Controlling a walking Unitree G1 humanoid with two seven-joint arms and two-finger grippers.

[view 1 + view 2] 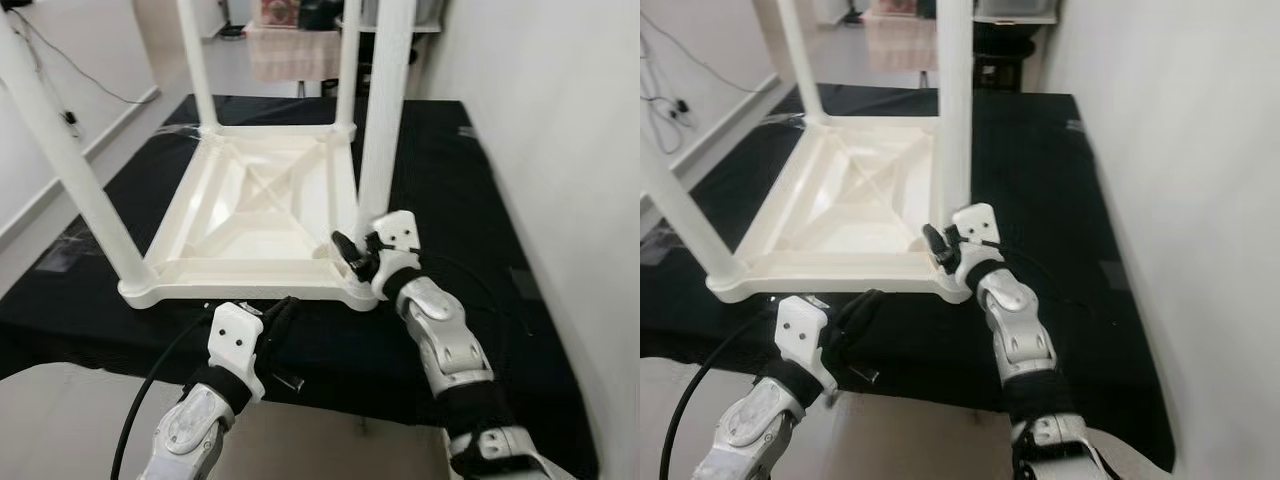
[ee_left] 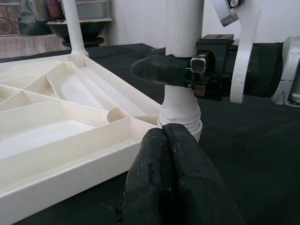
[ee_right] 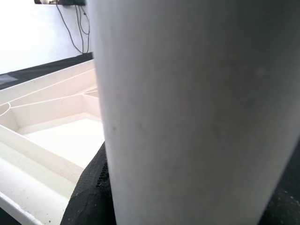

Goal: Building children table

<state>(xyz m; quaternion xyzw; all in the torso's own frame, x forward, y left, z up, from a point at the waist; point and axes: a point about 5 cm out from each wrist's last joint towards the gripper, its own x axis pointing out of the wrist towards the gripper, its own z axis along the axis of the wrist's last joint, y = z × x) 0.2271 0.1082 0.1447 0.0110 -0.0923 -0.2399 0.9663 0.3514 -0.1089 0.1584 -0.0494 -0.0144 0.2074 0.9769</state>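
Now the right gripper point(image 1: 352, 252) is clamped on the near table leg point(image 1: 385, 110) of the upside-down table point(image 1: 262, 205) on the black worktop point(image 1: 450, 180), left gripper point(image 1: 282, 318) pinched together, and a crooked push could tip the leg out.

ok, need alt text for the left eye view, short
The right gripper clasps the near right leg of an upturned white children's table, just above its corner socket. The table lies top-down on a black cloth, all four legs standing up. The left gripper hovers shut over the cloth in front of the table's near edge.
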